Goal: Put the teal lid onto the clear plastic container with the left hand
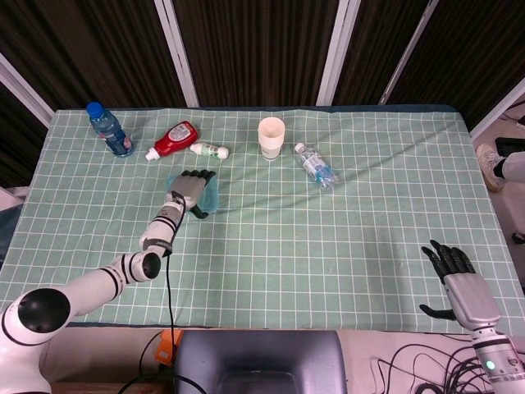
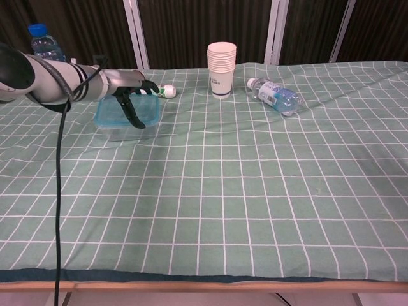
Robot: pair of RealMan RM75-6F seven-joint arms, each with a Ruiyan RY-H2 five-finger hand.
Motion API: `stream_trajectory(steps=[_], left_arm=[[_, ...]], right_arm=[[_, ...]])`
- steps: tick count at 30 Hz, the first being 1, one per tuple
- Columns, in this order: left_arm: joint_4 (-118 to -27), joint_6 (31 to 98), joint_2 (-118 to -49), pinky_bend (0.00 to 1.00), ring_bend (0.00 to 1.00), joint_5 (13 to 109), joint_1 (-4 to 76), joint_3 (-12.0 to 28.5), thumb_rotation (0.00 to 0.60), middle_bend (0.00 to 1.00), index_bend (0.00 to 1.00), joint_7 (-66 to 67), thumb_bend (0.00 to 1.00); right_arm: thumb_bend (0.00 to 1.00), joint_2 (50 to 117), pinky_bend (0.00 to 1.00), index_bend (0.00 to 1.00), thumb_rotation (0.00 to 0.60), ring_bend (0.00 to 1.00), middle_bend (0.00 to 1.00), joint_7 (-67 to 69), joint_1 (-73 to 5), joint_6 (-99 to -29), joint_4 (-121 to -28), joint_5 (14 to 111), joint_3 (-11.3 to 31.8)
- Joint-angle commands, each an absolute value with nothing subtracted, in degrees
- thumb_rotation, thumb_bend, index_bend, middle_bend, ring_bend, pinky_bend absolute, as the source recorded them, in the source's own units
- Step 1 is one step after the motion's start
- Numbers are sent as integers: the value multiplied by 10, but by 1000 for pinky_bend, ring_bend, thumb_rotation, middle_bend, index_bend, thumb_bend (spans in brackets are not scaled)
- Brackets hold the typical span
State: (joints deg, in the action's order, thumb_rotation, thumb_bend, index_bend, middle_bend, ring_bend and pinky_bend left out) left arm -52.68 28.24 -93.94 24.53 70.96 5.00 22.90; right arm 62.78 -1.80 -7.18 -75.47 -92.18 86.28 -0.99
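The dark fingers (image 2: pixel 132 109) of the left hand (image 1: pixel 189 190) were curled down over the teal lid (image 2: pixel 126 110), one finger draped across its near edge in the chest view, the others reaching over its far rim. The lid lay on top of the clear plastic container (image 2: pixel 127 132), which stood on the left half of the table, just in front of a small white bottle with a green label (image 1: pixel 210 150). Whether the lid was pressed fully home could not be told. The left forearm (image 2: pixel 70 84) stretched low and nearly level from the robot's left side toward the container, a black cable (image 2: pixel 60 191) hanging from it.

The right hand (image 1: pixel 453 273) hovered above the near right edge of the table, its dark fingers spread and holding nothing.

The table wore a green cloth with a white grid (image 1: pixel 328 238). Along its far side stood a blue-capped water bottle (image 1: pixel 107 129), a red ketchup bottle (image 1: pixel 173 139) on its side, a stack of paper cups (image 2: pixel 221 60) and a water bottle lying down (image 2: pixel 275 95). Dark curtains with white posts (image 1: pixel 177 49) closed the background.
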Motion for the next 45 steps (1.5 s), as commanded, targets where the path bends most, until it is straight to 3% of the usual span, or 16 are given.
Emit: stream_trajectory(steps=[1, 9, 12, 15, 20, 23, 26, 45], left_arm=[[-524, 281, -941, 650, 617, 245, 710, 50, 600, 488, 0, 229, 253], [-523, 266, -937, 609, 576, 235, 710, 43, 600, 483, 0, 228, 253], [-522, 255, -935, 511, 494, 227, 712, 39, 600, 468, 0, 227, 253], [-520, 252, -935, 343, 370, 226, 713, 39, 600, 416, 0, 221, 254], [-524, 248, -930, 94, 97, 236, 711, 43, 600, 190, 0, 207, 256], [-525, 239, -927, 17, 6, 238, 711, 42, 600, 54, 0, 199, 258], [-524, 238, -926, 0, 0, 241, 712, 40, 600, 0, 0, 193, 246], [-541, 255, -916, 0, 0, 254, 712, 39, 600, 0, 0, 172, 198]], right_arm=[[133, 628, 0, 0, 600, 0, 0, -18, -72, -755, -922, 863, -10], [132, 628, 0, 0, 600, 0, 0, -17, -71, -756, -922, 862, -10], [132, 628, 0, 0, 600, 0, 0, -18, -72, -755, -922, 862, -10], [132, 628, 0, 0, 600, 0, 0, -19, -72, -756, -922, 862, -9], [132, 628, 0, 0, 600, 0, 0, -19, -72, -756, -922, 862, -9], [132, 628, 0, 0, 600, 0, 0, -19, -71, -756, -922, 862, -10], [132, 628, 0, 0, 600, 0, 0, -19, -71, -756, -922, 862, -10], [133, 627, 0, 0, 600, 0, 0, -19, -71, -757, -923, 862, -9]])
